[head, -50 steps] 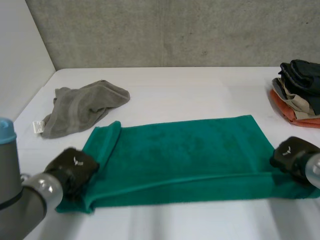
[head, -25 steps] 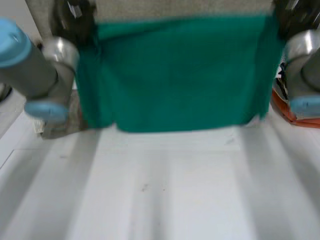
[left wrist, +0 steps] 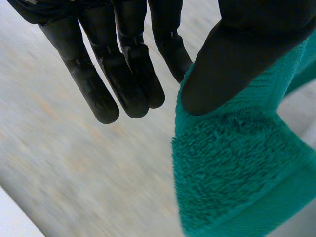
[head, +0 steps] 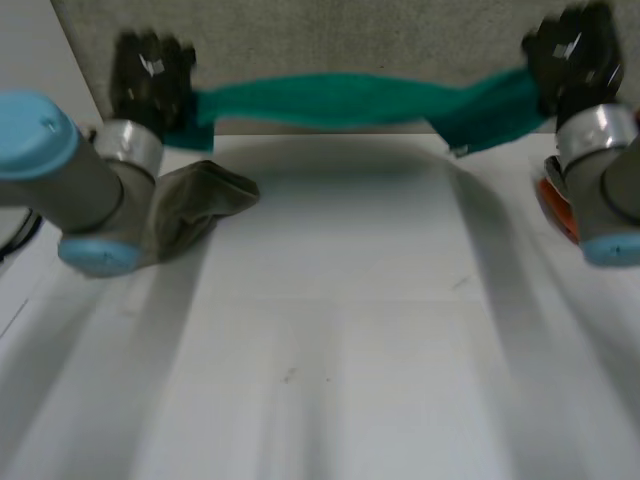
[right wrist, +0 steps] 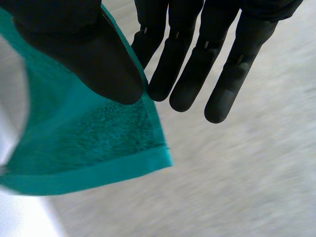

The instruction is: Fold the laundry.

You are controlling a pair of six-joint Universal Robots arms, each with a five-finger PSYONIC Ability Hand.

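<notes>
Towel point(head: 350, 100): green terry, held off the table point(head: 330, 330), stretched and twisted between both hands.
Left hand point(head: 150, 75): thumb pinches one end against a finger.
Right hand point(head: 570, 55): same pinch, at a hemmed corner.
Handling: soft, light, sags in the middle; best taken by the corners.
Views: wrist views show the pinches; head view shows the twist.

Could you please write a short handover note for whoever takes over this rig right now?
Left hand: shut on one end of the green towel, thumb pinching it against the fingers.
Right hand: shut on a corner at the other end, same pinch.
Green towel: stretched between both hands above the white table, slightly twisted.
Grey towel: crumpled on the table by the left arm.
Done: green towel picked up; no fold laid.
Left: lay and fold the green towel, then the grey one.
</notes>
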